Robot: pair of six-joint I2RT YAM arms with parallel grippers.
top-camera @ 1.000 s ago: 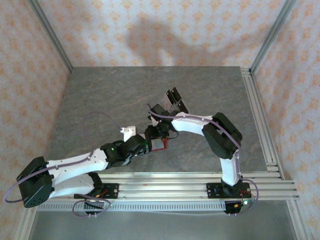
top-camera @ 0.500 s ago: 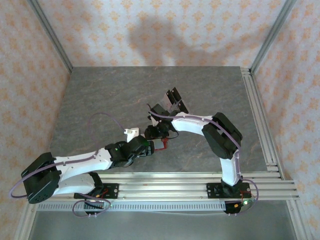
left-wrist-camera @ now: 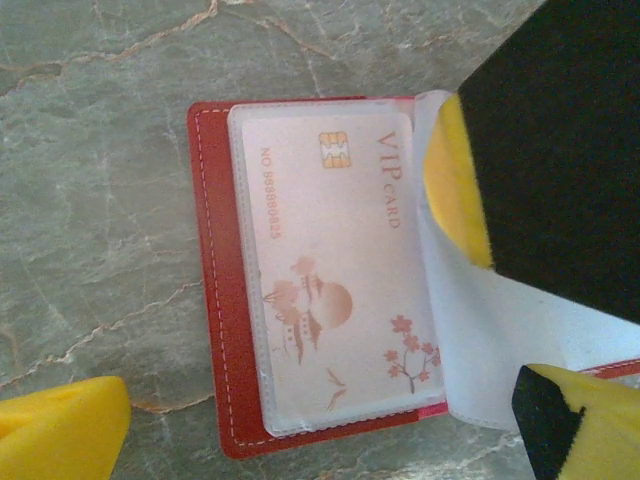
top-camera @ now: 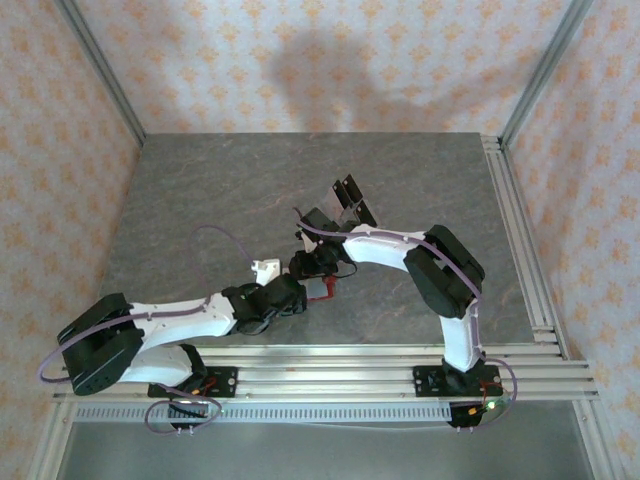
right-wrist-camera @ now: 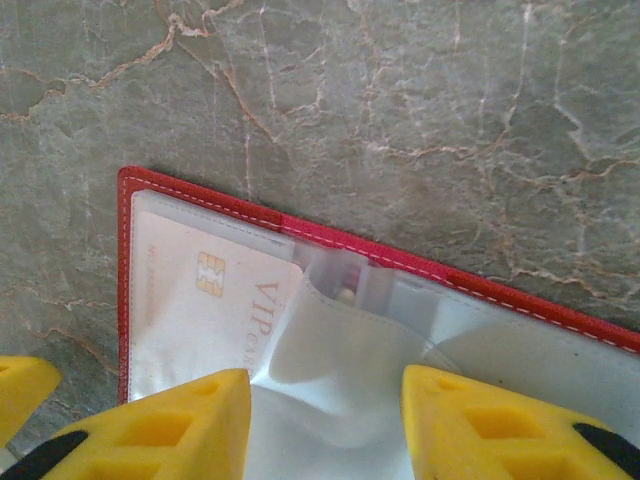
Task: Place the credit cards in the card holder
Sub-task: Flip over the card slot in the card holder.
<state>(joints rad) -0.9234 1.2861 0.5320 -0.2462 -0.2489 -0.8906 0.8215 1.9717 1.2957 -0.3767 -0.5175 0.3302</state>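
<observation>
Left gripper point(left-wrist-camera: 320, 400): fingers wide apart over the card holder point(left-wrist-camera: 213, 300).
Right gripper point(right-wrist-camera: 325, 400): astride a lifted clear pocket point(right-wrist-camera: 340, 370) (cannot tell whether it grips).
Card holder: open on the table point(left-wrist-camera: 100, 200).
Credit card point(left-wrist-camera: 330, 290): pocketed inside.

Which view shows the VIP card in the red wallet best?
The left wrist view: nearly the whole card lies in a clear pocket of the red wallet, chip and print readable. The right wrist view gives one corner with the chip. From the top it is too small to tell.
</observation>
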